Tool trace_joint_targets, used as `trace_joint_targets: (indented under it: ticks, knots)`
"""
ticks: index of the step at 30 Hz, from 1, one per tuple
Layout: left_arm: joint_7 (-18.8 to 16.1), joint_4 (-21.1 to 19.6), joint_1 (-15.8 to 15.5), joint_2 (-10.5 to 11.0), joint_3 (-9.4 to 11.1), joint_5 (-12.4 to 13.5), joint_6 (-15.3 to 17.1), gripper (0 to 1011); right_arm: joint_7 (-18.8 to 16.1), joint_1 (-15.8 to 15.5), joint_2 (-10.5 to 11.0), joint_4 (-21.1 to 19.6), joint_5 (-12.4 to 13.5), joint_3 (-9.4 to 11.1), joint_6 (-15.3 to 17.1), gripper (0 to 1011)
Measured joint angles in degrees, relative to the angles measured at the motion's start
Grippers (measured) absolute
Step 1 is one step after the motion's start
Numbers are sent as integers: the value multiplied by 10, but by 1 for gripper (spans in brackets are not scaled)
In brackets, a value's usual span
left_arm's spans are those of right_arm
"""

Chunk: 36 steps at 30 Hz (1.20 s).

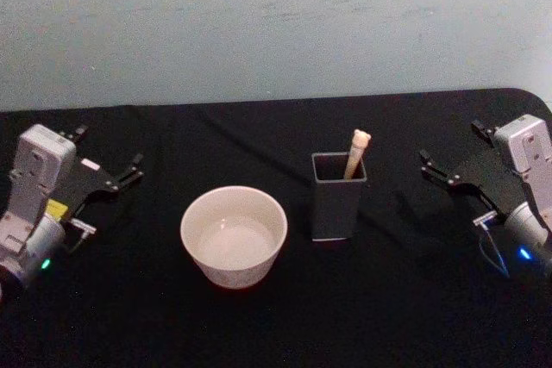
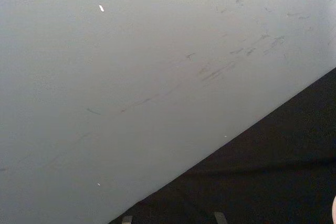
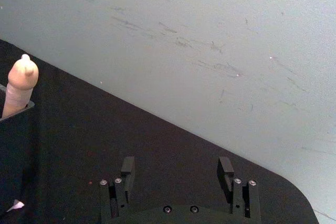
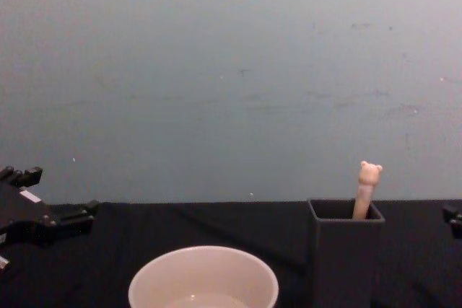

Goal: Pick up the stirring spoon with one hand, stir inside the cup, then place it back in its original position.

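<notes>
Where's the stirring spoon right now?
In the head view the stirring spoon stands in the dark grey holder box, bear head up, just right of the cream cup, nearer the right end effector than the left end effector.

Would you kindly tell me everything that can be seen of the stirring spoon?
The stirring spoon stands in the dark grey holder box, at its right side, tilted slightly. Its beige handle rises above the rim, smooth and plastic-looking, topped by a tiny bear head with two ears. The bowl end is hidden inside. Nothing but the box touches it: the left pincer and right pincer sit open, far off at either side.
</notes>
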State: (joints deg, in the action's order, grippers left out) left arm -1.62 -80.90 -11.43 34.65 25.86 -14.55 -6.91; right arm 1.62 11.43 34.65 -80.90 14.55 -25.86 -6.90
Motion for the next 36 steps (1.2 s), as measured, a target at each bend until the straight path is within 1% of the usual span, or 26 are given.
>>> trace_joint_targets:
  ticks: [36]
  knots:
    - [0,0,0,0,0,0,0,1001,0,0,0,0,0,0,0,1003]
